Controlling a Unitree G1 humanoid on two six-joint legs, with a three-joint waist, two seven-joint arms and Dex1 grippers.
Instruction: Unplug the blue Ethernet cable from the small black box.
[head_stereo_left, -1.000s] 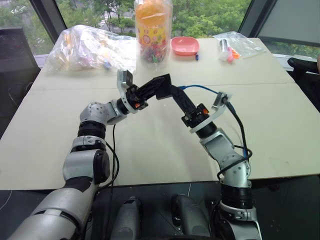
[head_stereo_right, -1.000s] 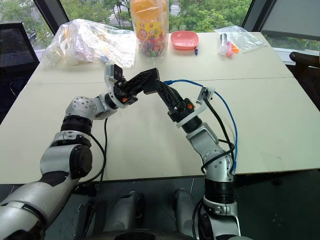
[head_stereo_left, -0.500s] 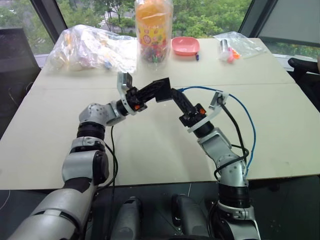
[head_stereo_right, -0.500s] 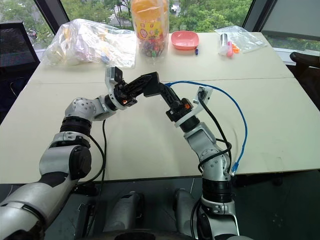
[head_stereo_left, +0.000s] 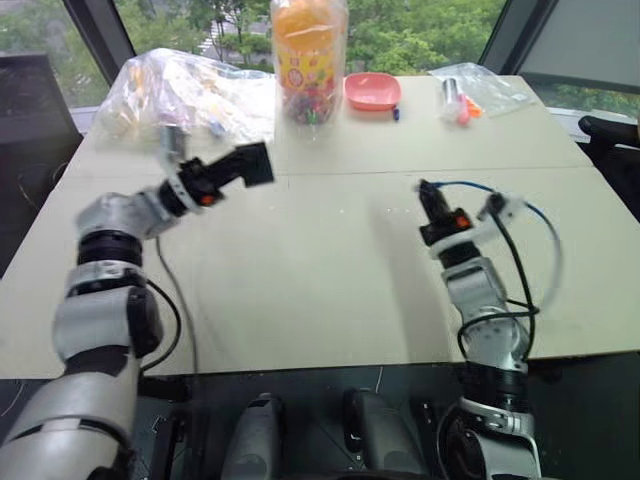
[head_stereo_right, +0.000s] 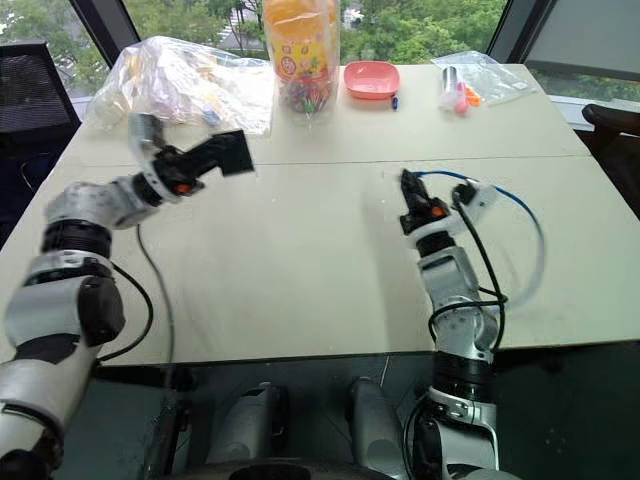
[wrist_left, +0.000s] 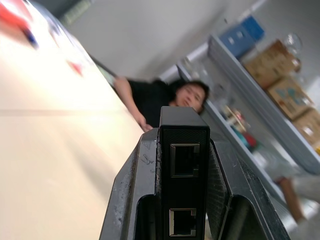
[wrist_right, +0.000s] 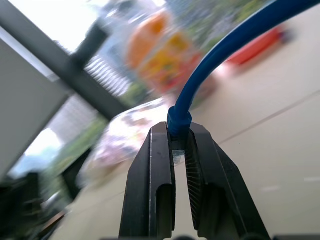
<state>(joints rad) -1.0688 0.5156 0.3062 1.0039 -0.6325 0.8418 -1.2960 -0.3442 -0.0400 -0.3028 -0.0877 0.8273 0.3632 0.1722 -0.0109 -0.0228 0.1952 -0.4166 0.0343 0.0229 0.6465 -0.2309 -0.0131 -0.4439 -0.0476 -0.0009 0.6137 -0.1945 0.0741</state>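
Change: blue Ethernet cable (wrist_right: 220, 60) now pulled free of small black box (head_stereo_left: 248, 163), both ports empty; unplugging looks done.
Left gripper (wrist_left: 182, 165): clenched on box, held above table (head_stereo_left: 330, 270) toward left edge.
Right gripper (wrist_right: 179, 150): pinching cable's plug, toward right edge.
Surroundings: candy jar (head_stereo_left: 307, 60), pink bowl (head_stereo_left: 372, 92), plastic bags along far edge; nothing obstructing.
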